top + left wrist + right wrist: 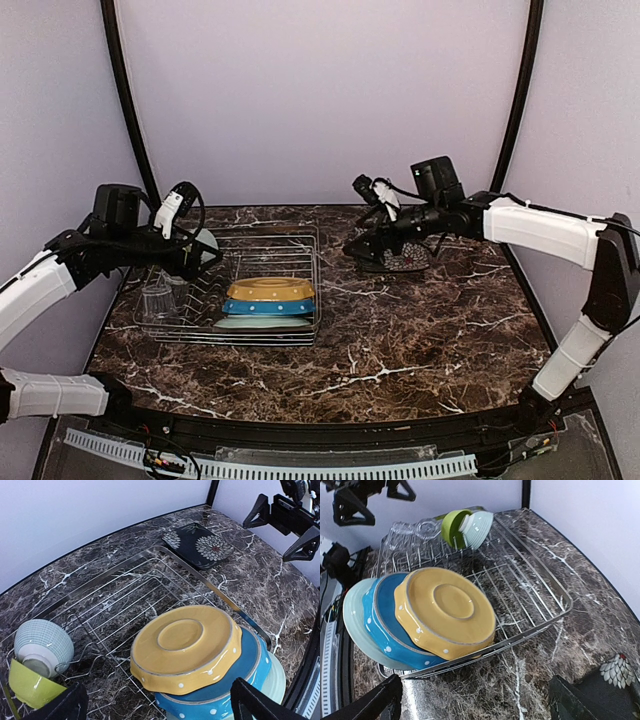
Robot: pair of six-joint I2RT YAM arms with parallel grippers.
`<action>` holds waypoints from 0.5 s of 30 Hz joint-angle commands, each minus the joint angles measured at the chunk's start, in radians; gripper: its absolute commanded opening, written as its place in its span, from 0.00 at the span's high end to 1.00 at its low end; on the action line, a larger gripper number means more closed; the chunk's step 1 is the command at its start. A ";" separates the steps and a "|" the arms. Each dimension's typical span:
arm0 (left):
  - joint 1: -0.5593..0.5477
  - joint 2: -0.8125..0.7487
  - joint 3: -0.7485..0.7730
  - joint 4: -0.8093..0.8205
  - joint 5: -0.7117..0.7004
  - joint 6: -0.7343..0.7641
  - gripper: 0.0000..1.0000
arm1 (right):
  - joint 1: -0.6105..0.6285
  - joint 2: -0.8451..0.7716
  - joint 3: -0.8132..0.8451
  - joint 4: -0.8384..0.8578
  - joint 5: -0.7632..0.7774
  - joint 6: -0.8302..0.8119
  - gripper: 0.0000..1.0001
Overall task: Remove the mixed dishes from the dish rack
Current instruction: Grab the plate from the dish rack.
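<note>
Left pincer (157, 695) is hanging spread wide above the rack (200, 575), gripping nothing. Right pincer (475, 692) is likewise gaping and empty, hovering over the black plate (200, 542). That plate is lying flat on the desk (420, 340) just outside the rack, at the upper right of the left wrist view. Inside the rack, three plates are leaning on edge, one against the next: the yellow plate (185, 645) in front, the blue dotted plate (250, 672) behind it, and the pale-green plate (278, 680) last. At the lower left of that view, a pale-green bowl (42, 640) and a yellow-green bowl (27, 685) are resting tipped on their sides, touching. Clear glasses (160, 295) are sitting at the rack's left end in the top view.
</note>
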 commanded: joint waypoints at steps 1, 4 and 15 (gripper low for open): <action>0.005 0.031 -0.017 0.021 0.112 0.101 0.00 | 0.084 0.074 0.074 -0.116 0.068 -0.137 0.01; 0.004 0.043 -0.020 0.037 0.135 0.095 0.00 | 0.128 0.106 0.098 -0.139 0.125 -0.184 0.01; 0.004 -0.001 -0.065 0.135 0.139 0.037 0.00 | 0.253 0.214 0.206 -0.188 0.392 -0.299 0.02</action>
